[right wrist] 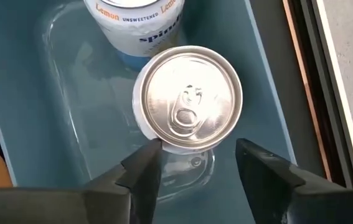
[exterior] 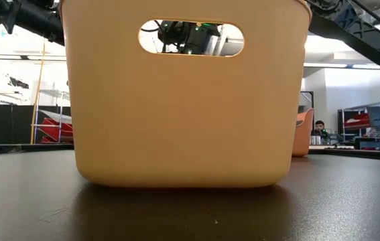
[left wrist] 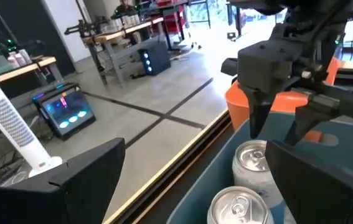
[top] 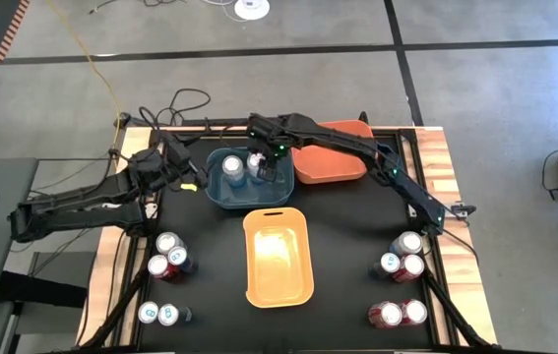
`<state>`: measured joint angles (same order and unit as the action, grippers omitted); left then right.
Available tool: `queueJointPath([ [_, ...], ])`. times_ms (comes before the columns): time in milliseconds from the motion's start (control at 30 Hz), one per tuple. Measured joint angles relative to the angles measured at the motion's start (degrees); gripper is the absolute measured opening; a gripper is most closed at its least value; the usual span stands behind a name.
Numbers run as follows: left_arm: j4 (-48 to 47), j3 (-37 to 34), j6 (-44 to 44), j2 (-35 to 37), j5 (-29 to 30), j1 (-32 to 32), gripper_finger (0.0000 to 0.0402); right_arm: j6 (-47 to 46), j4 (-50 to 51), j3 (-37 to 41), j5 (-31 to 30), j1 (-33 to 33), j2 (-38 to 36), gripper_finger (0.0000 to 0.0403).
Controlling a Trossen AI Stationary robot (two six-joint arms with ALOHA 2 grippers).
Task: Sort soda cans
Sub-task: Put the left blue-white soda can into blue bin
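Note:
Two white soda cans with blue marks stand upright on their bases in the blue bin (top: 221, 192) at the table's far middle: one (right wrist: 188, 99) just below my right gripper, the other (right wrist: 136, 22) beside it. My right gripper (right wrist: 198, 165) hangs open over the first can (left wrist: 254, 155), pointing steeply down, its fingertips a little above the can's top and touching nothing. My left gripper (left wrist: 195, 152) waits open and level at the bin's left side (top: 175, 169). Several more cans stand in groups at the left (top: 167, 258) and right (top: 403, 258) near corners.
A yellow bin (top: 279, 256) stands in the table's middle and fills the low view (exterior: 186, 94). An orange bin (top: 330, 162) sits to the right of the blue one. Bare black table lies between the yellow bin and the can groups.

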<state>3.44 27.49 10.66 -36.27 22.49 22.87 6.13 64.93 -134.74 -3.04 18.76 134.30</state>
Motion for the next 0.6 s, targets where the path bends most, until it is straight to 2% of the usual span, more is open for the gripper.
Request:
queueJointPath([
  [133,-8.07,2.99,-3.32,1.89,-0.67,-0.26,0.0384,-0.31,1.83,0.02,-0.02,-1.42,-0.92,0.021],
  [267,-22.2,8.51,-9.8,2.74,-9.55,-1.74,0.0384,-0.78,3.89,0.02,0.08,-3.05,-2.89,0.0212],
  [333,-27.03,10.08,-12.19,2.53,-12.05,-2.91,0.0384,-1.83,3.62,0.02,0.08,-3.64,-3.92,0.0212],
  [600,-45.45,16.52,-26.64,2.53,-12.11,-9.85,0.0384,-3.15,-0.35,0.04,0.08,-4.96,-10.14,0.0209],
])
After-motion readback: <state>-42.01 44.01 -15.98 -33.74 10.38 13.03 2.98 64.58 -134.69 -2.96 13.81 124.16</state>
